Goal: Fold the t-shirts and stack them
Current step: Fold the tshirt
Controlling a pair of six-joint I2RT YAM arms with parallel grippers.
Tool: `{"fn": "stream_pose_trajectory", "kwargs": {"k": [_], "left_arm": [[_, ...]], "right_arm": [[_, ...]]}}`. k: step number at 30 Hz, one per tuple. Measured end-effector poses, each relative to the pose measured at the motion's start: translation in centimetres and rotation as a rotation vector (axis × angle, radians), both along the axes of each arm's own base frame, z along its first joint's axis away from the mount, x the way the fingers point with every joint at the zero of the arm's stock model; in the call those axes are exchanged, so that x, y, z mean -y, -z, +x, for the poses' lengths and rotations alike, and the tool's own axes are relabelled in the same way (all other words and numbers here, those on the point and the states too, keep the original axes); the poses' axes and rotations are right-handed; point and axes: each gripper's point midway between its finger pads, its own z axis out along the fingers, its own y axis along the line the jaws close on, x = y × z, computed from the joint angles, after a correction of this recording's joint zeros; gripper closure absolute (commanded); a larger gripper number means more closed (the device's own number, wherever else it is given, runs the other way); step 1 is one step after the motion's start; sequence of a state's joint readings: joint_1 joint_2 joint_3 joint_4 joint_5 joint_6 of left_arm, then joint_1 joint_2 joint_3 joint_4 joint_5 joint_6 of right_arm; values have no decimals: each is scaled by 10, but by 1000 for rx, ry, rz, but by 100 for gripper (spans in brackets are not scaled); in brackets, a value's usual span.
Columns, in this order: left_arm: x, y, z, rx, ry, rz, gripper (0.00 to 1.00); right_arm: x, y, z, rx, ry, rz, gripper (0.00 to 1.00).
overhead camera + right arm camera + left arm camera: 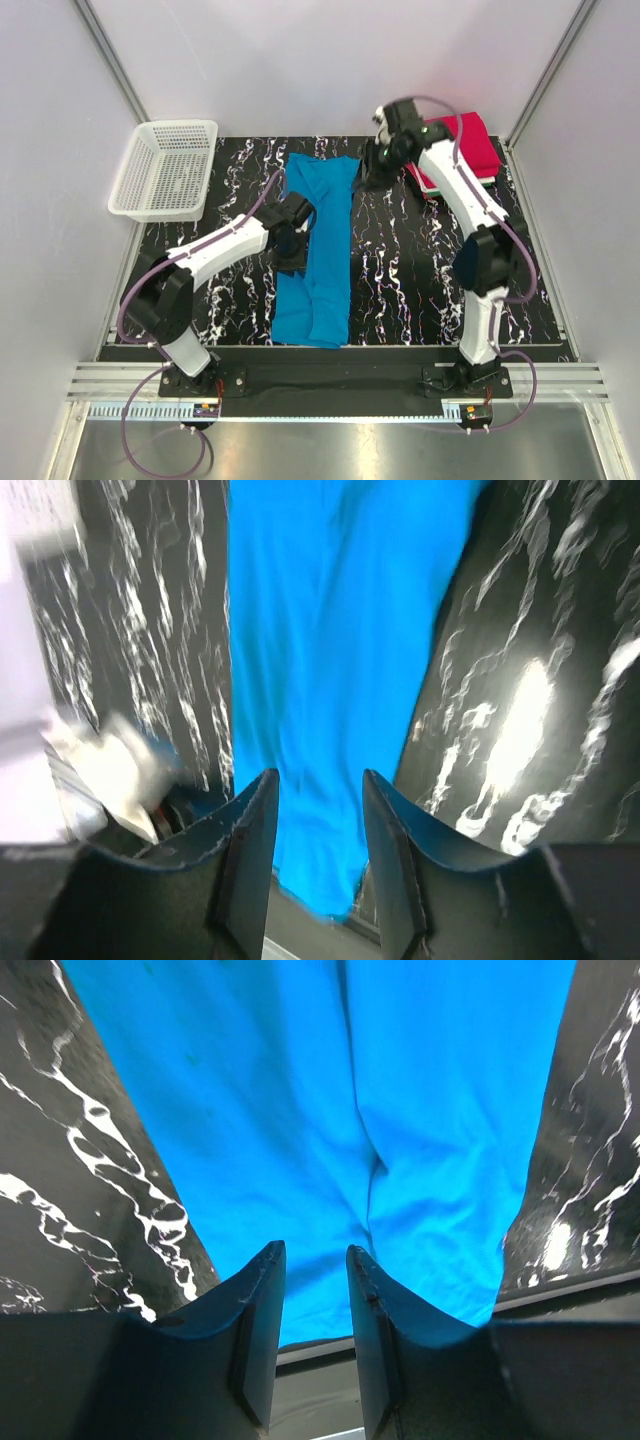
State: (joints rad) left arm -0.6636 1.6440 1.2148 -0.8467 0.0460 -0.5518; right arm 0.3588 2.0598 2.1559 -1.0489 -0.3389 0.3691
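The blue t-shirt [318, 250], laid out as a long strip, lies beneath both pincers. The left gripper [315, 1250], jaws parted and empty, hangs above the strip's mid-length edge. The right gripper [320, 775], likewise parted and empty, hangs above its far corner, probably positioned for a crosswise fold. The folded stack [462, 148] waits just to that gripper's right.

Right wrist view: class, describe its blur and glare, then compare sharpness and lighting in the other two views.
Right wrist: motion blur smears the blue t-shirt and marbled table, with a bright glare patch at right; left wrist: sharp, small glare spot at right; top external: sharp, evenly lit.
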Motion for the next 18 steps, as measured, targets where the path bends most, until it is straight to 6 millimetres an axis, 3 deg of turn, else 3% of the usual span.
{"fn": "stream_pose_trajectory", "kwargs": {"k": [3, 9, 13, 18], "left_arm": [[0, -1, 4, 0, -8, -5, 64], [-1, 2, -11, -51, 1, -17, 63], [-12, 4, -29, -93, -7, -5, 62], [-23, 1, -51, -130, -6, -11, 62]], "right_arm": [[-15, 37, -70, -140, -73, -45, 53], [-37, 111, -197, -407, -198, -132, 53], [-30, 119, -236, -465, -194, -148, 53], [-22, 105, -249, -438, -158, -106, 53]]}}
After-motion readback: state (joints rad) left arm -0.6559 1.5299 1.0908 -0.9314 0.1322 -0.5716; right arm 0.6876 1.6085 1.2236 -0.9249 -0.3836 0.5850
